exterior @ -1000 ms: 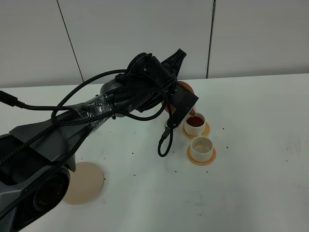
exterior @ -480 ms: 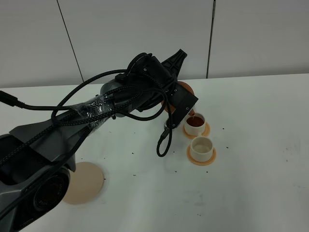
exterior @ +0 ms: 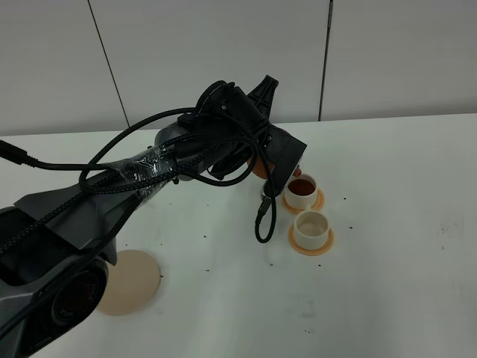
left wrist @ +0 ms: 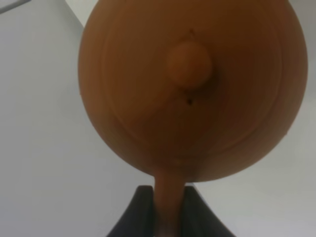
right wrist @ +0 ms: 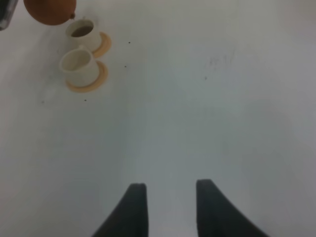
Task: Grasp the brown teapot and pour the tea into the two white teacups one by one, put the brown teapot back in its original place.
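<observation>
**First pour over, one to go**

Left wrist view: the left end effector (left wrist: 164, 210) is clamped on the straight handle (left wrist: 168, 195) of the brown teapot (left wrist: 187, 103), one dark finger on each side. The lid knob (left wrist: 189, 64) faces the camera.

Exterior high view: the left wrist has rolled back since half a second ago, and the thin stream that ran from the spout no longer shows. The teapot, mostly hidden behind the arm, hangs just at 10 o'clock of the far teacup (exterior: 298, 200), which holds dark tea (exterior: 301, 186). The near teacup (exterior: 311, 226), at 6 o'clock of it, looks empty. The pale coaster (exterior: 134, 280) lies bare, well apart at 8 o'clock.

Right wrist view: the right end effector (right wrist: 170, 207) hangs wide open, holding nothing, over the white worktop (right wrist: 222, 123). The cups are far off.

The first pour seems finished. The teapot probably has to shift toward 6 o'clock and tip again over the near teacup.
</observation>
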Tool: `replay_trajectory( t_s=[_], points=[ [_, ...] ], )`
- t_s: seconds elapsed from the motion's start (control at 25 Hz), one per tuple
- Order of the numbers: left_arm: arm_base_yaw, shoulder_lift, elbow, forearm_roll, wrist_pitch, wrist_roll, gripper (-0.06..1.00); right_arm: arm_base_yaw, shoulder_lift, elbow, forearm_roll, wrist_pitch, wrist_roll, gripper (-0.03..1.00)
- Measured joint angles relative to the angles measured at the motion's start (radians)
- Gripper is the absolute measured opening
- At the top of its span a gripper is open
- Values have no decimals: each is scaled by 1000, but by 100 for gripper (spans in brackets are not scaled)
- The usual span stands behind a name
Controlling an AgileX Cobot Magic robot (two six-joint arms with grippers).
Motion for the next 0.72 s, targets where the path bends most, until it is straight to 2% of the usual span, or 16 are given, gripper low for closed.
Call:
replay_trajectory(
  t_s=[0.28, 0.52, 0.72],
  points=[
    [0, 0, 0, -35, 18, -80, 17, 0, 0, 0, 0, 0, 0, 24],
    [0, -9, 0, -52, 128, -183, 17, 0, 0, 0, 0, 0, 0, 24],
    [0, -61, 0, -144, 225, -196, 17, 0, 0, 0, 0, 0, 0, 24]
  ],
)
